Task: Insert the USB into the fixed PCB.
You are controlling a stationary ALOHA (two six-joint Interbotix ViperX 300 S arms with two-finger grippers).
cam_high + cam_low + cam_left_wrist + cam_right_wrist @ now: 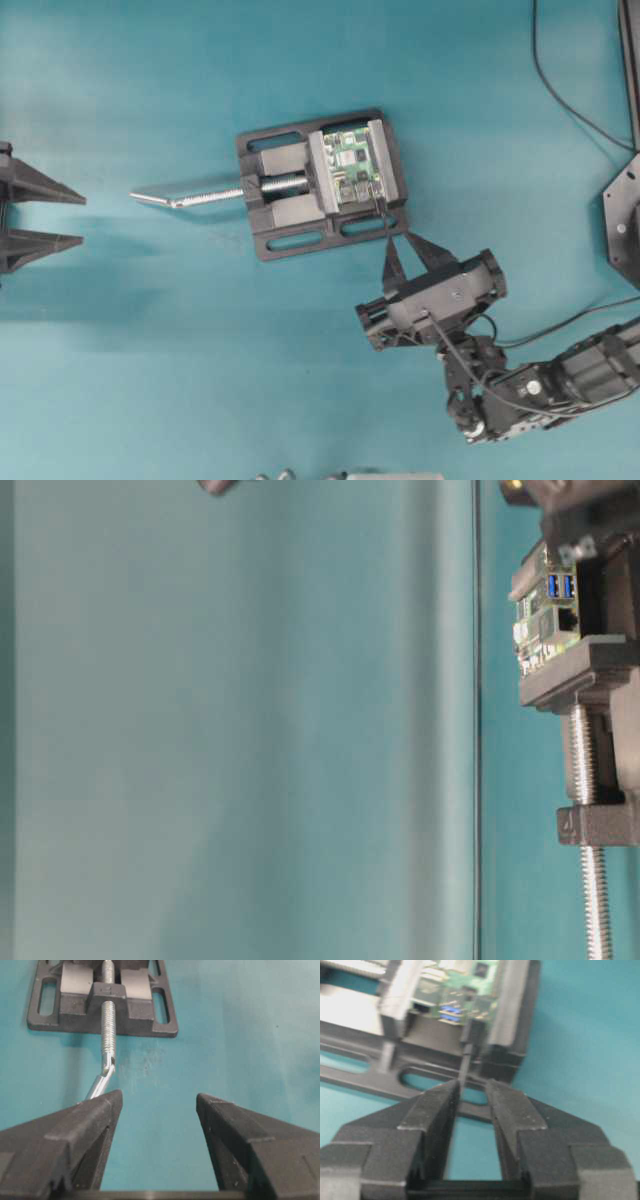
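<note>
small green rectangular circuit board (355, 165) with silver connector boxes and blue ports: clamped between grey jaws of black slotted vise (262, 222) with silver screw rod (205, 196), on teal table (150, 350). small dark plug (468, 1040) on thin dark cable (463, 1067): at the board's near edge, beside the blue ports; seating unclear. right gripper (471, 1091): jaws parted, cable running between them, grip unclear. left gripper (159, 1102): jaws wide apart, empty, well apart from vise.
</note>
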